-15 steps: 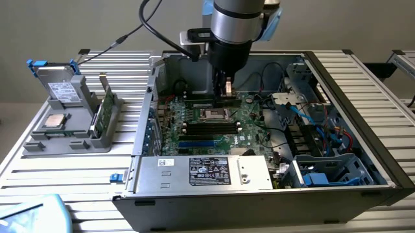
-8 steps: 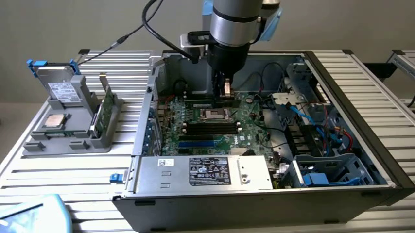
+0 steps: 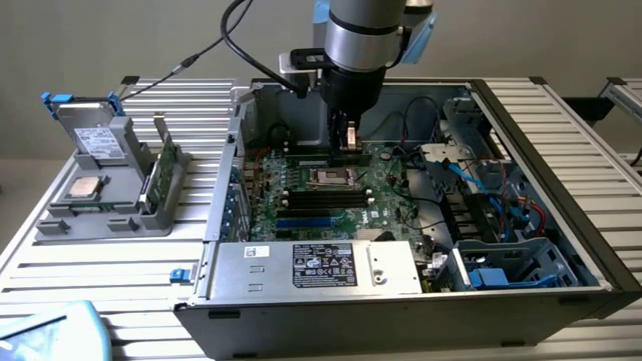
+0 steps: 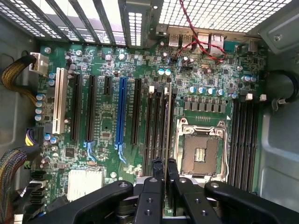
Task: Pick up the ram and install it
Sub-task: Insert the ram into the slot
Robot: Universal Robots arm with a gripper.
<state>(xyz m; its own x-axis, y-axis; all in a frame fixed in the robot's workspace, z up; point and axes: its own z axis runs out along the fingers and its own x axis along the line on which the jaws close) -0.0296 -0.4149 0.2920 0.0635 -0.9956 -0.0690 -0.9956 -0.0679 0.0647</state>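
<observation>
My gripper point(image 3: 347, 132) hangs inside the open computer case point(image 3: 592, 226), above the motherboard point(image 3: 386, 197). It is shut on the ram point(image 4: 167, 135), a thin stick that the wrist view sees edge-on between the two black fingers point(image 4: 156, 179). The ram point(image 3: 352, 144) is held level. In the wrist view its lower edge lies over the black memory slots point(image 4: 153, 126) beside the open processor socket point(image 4: 202, 151). Whether it touches a slot I cannot tell.
A second bank of black slots point(image 4: 243, 140) lies on the socket's other side. The silver power supply point(image 3: 311, 267) and a blue drive cage point(image 3: 501, 274) fill the case's near side. Left of the case, a grey holder point(image 3: 101, 214) carries a drive point(image 3: 95, 139), a processor chip point(image 3: 86, 188) and a green board point(image 3: 165, 169).
</observation>
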